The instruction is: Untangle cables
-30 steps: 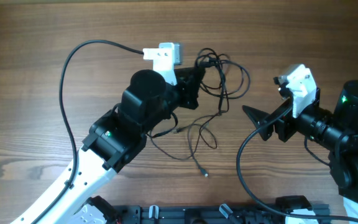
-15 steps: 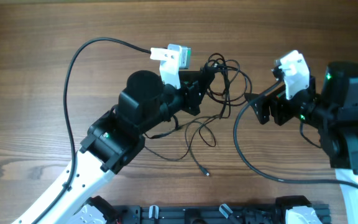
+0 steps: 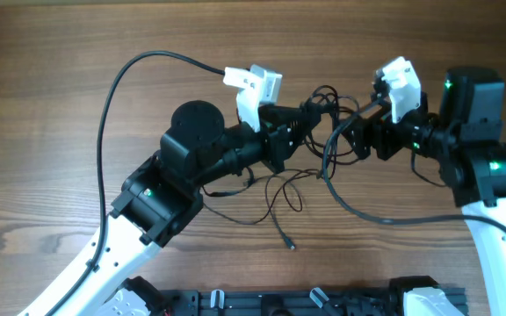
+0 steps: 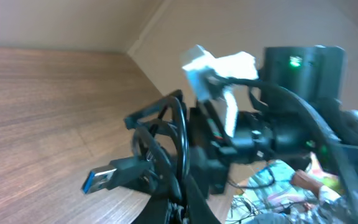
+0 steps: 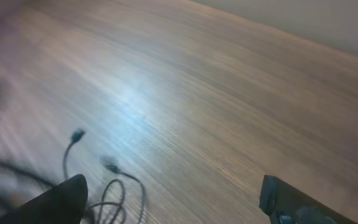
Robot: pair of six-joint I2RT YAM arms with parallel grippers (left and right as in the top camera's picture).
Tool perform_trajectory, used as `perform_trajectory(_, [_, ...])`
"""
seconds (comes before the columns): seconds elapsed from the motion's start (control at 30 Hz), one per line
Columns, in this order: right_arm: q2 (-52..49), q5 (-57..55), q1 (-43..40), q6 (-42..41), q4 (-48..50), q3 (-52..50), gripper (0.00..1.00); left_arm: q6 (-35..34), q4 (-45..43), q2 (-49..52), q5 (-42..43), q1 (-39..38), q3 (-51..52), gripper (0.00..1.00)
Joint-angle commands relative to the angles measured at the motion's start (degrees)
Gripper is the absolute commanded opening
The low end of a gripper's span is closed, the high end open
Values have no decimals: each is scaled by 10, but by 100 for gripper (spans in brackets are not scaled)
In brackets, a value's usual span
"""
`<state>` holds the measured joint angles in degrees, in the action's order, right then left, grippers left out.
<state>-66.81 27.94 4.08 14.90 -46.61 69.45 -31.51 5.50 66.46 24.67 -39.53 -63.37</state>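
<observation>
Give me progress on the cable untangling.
Done: nothing visibly separated; the cables form one knot. In hand: left tool shut on them, right tool open beside them. Left: pulling each cord free; loose ends trail on the table.

The cables (image 3: 330, 98) bunch in the narrow gap between the left gripper (image 3: 311, 125) and right gripper (image 3: 355, 136) (hardly any room there), with loose loops sprawled nearer the arms. Far left, the table (image 3: 33, 105) lies open.
</observation>
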Motion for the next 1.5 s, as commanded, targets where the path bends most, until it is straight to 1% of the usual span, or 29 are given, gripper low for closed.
perform_trajectory(0.0, [-8, -157, -2, -108, 2, 3, 97, 47, -6, -31, 23, 4, -2, 4])
perform_trajectory(0.03, [-9, -189, -2, -129, 1, 3, 99, 61, -6, -40, 23, 6, -2, 4])
perform_trajectory(0.1, [-8, -207, -4, -136, 0, 3, 100, 73, 2, -56, 9, 12, -2, 3])
perform_trajectory(0.17, [-8, -206, -14, -139, -4, 3, 100, 73, 32, -82, -42, 23, -2, 4])
perform_trajectory(0.23, [-8, -204, -22, -146, -6, 3, 100, 73, 57, -101, -71, 31, -2, 4])
perform_trajectory(0.33, [-8, -183, -33, -151, -4, 3, 100, 73, 89, -127, -117, 38, -2, 4])
perform_trajectory(0.4, [-8, -140, -34, -151, -1, 3, 100, 73, 102, -134, -139, 38, -2, 4])
perform_trajectory(0.5, [-8, -41, -34, -146, 8, 3, 100, 73, 109, -132, -139, 38, -2, 4])
perform_trajectory(0.57, [-8, 74, -34, -113, 11, 3, 100, 73, 111, -128, -139, 38, -2, 4])
perform_trajectory(0.67, [-8, 190, -34, -97, 11, 3, 100, 73, 111, -123, -139, 38, -2, 4])
perform_trajectory(0.93, [-8, 433, -34, -89, 12, 3, 100, 71, 108, -92, -129, 36, -2, 4])
perform_trajectory(1.03, [-8, 487, -34, -90, 12, 3, 100, 66, 80, -74, -89, 36, -2, 4])
perform_trajectory(1.13, [-8, 491, -34, -90, 12, 3, 100, 63, 55, -58, -50, 36, -2, 4])
perform_trajectory(1.2, [-8, 491, -34, -90, 12, 3, 100, 43, 42, -47, -27, 36, -2, 4])
perform_trajectory(1.37, [-8, 491, -34, -102, 48, 3, 97, 41, 35, -36, -16, 17, -2, 4])
perform_trajectory(1.4, [-8, 491, -34, -127, 66, 3, 93, 41, 29, -36, -16, 9, -2, 4])
perform_trajectory(1.43, [-8, 492, -34, -139, 73, 3, 89, 41, 26, -36, -17, 5, -2, 4])
perform_trajectory(1.47, [-8, 501, -34, -138, 78, 3, 84, 41, 26, -36, -18, 3, -2, 4])
